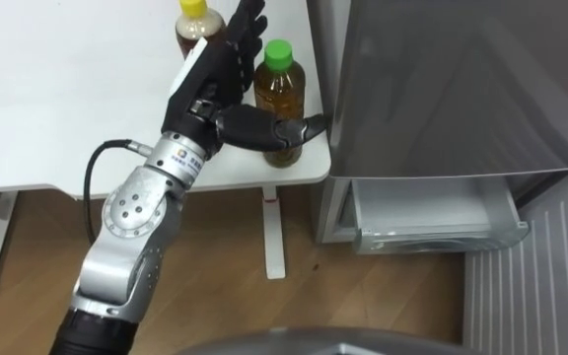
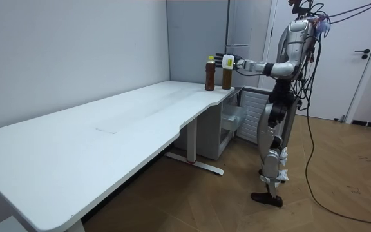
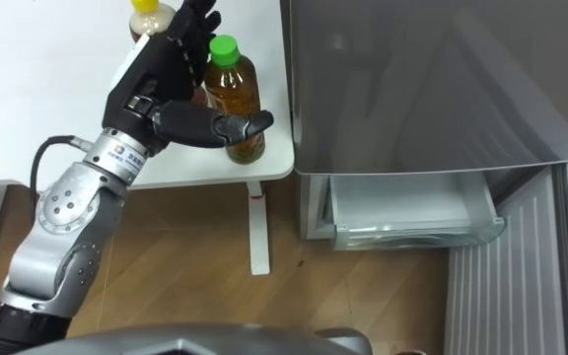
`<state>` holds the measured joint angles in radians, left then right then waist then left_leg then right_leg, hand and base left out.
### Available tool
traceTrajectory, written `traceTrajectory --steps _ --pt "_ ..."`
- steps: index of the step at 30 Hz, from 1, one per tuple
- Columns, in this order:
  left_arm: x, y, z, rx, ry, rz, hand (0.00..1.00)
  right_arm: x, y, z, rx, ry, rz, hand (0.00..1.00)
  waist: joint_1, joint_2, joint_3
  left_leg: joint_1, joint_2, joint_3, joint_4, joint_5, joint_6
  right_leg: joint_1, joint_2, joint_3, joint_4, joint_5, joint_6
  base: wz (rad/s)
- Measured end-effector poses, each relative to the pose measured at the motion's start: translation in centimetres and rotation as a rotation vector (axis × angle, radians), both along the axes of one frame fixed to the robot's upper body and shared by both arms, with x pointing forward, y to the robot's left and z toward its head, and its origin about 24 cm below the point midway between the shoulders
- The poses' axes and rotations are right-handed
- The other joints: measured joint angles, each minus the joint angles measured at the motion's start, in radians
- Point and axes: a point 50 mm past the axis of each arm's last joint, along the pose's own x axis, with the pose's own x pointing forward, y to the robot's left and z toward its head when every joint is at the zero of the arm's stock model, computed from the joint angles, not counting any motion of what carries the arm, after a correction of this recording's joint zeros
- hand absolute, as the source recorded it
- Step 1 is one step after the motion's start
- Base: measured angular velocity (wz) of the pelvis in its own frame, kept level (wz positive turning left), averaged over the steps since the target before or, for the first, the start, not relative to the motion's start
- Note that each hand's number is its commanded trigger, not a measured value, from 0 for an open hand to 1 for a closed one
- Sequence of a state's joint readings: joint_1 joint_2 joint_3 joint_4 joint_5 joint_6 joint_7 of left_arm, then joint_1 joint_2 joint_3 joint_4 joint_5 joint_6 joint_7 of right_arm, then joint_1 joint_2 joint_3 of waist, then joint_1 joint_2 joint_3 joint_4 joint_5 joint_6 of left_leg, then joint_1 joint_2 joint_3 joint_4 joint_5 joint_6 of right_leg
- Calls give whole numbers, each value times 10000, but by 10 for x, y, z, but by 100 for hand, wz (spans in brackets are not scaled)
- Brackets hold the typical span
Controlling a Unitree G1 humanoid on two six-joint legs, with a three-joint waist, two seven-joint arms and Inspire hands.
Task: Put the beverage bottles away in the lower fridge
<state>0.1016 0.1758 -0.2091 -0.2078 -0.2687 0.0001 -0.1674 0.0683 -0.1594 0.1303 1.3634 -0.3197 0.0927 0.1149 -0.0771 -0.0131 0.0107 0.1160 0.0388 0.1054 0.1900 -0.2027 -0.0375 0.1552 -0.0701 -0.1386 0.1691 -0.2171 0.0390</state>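
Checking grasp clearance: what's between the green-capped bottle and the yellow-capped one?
The left hand: its straight fingers run between the green-capped bottle and yellow-capped bottle. Both eye views show it.

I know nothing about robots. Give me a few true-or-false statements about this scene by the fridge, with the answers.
1. Two bottles stand on the white table. True: a green-capped bottle and a yellow-capped bottle.
2. Both caps are green. False: one is yellow.
3. The robot's left hand is at the green-capped bottle, thumb across its front. True.
4. The drawer at the bottom of the fridge is pushed shut. False: it is pulled out.
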Motion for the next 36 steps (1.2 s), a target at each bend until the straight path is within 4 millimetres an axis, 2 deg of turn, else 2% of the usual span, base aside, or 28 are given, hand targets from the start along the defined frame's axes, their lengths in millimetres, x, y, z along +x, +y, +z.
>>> traceTrajectory --steps 2,18,36 --pt "-1 1 -2 4 73 30 0 -1 0 0 40 37 -8 0 0 -7 -23 3 0 0 5 0 0 1 0 1 8 0 -1 0" --pt "-2 4 -11 122 475 201 0 3 -1 0 59 -195 -290 0 19 16 -42 -1 3 1 55 0 0 7 0 10 34 3 -3 0" --pt "-3 5 -16 153 658 257 0 3 -1 0 71 -195 -283 0 -1 38 -35 -6 3 1 52 0 0 14 0 15 31 3 -3 0"
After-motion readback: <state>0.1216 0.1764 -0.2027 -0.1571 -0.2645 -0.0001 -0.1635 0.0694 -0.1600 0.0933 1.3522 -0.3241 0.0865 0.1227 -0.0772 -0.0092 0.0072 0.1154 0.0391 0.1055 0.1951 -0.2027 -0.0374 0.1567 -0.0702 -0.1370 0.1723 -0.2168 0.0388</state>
